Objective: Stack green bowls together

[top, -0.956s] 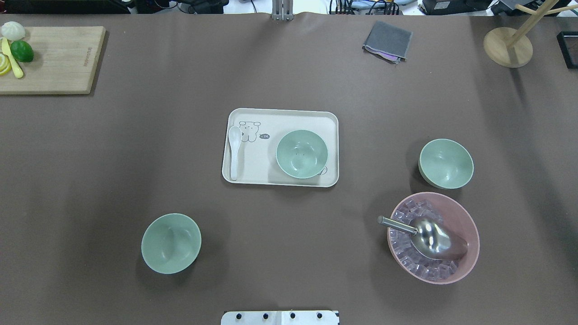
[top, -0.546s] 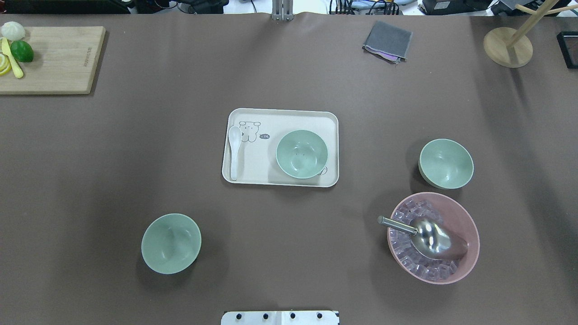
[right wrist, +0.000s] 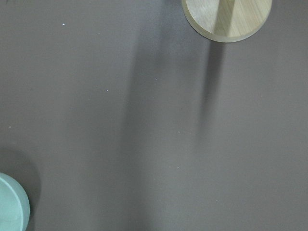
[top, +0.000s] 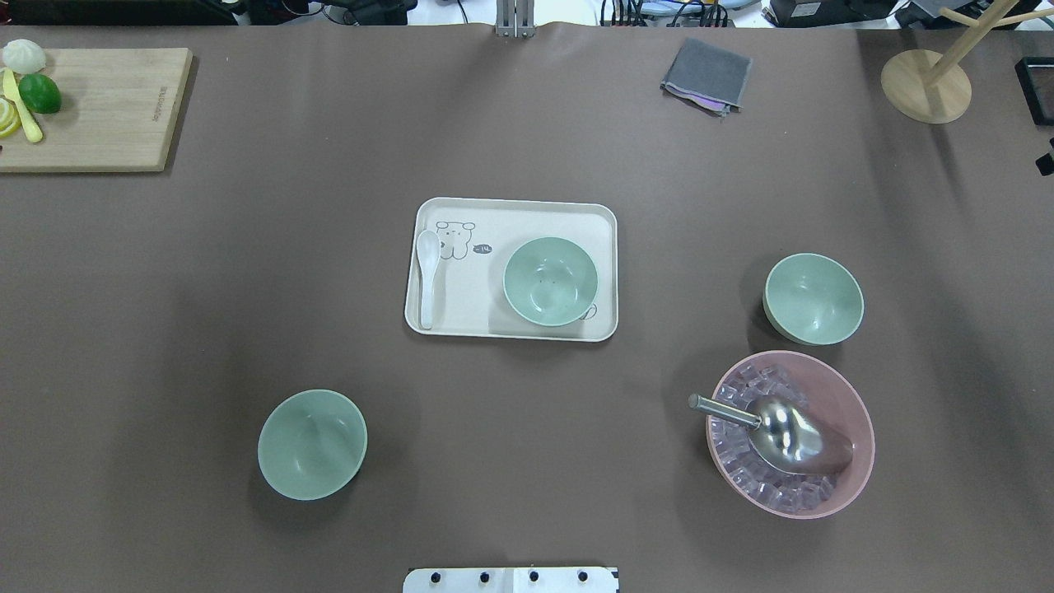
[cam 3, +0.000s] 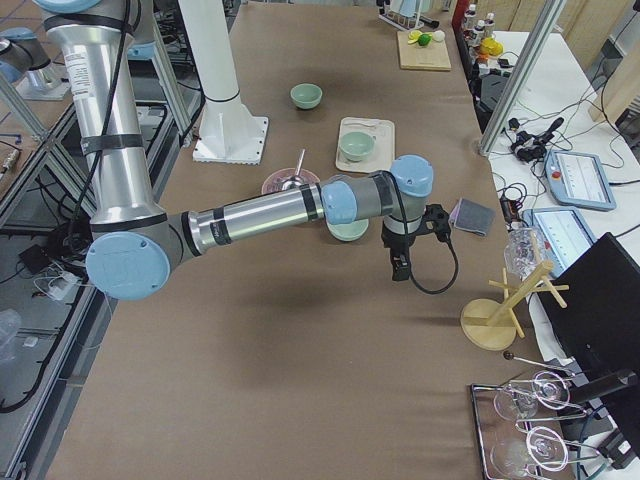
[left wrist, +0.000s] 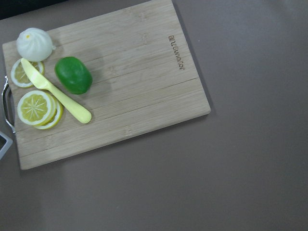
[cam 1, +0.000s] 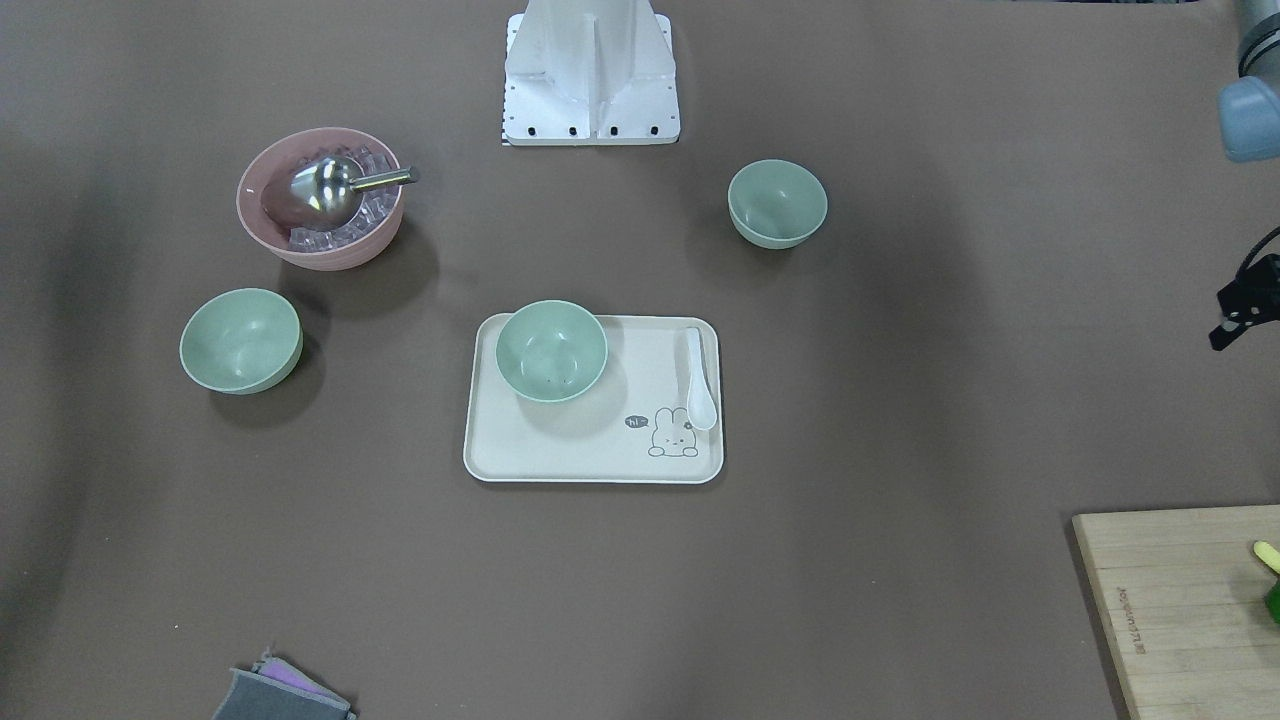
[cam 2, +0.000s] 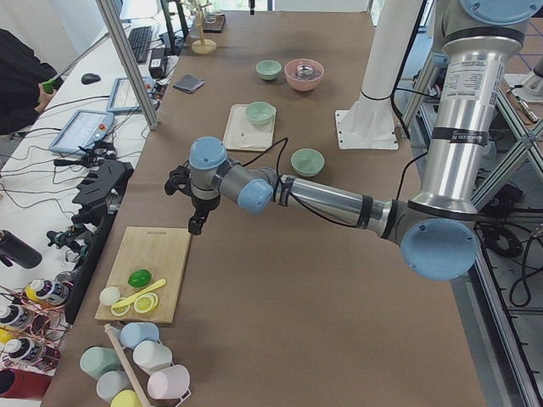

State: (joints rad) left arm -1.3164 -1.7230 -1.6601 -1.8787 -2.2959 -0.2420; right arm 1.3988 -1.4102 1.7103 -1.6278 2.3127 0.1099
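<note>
Three pale green bowls stand apart. One green bowl (top: 550, 281) (cam 1: 551, 351) sits on the cream tray (top: 510, 214). A second green bowl (top: 813, 298) (cam 1: 241, 340) stands at the right, beside the pink bowl. A third green bowl (top: 312, 445) (cam 1: 777, 203) stands front left. My left gripper (cam 2: 197, 222) hangs above the table by the cutting board, far from all bowls. My right gripper (cam 3: 398, 268) hangs by the wooden stand, to the right of the second bowl, whose rim (right wrist: 12, 204) shows in the right wrist view. I cannot tell whether either gripper is open or shut.
A pink bowl (top: 790, 432) with ice cubes and a metal scoop stands front right. A white spoon (top: 426, 276) lies on the tray. A cutting board (top: 90, 107) with lime, lemon slices and knife is far left. A grey cloth (top: 706, 74) and wooden stand (top: 926, 82) are at the back.
A dark part of the right gripper has come into the overhead view at its right edge. The bowls have not moved.
</note>
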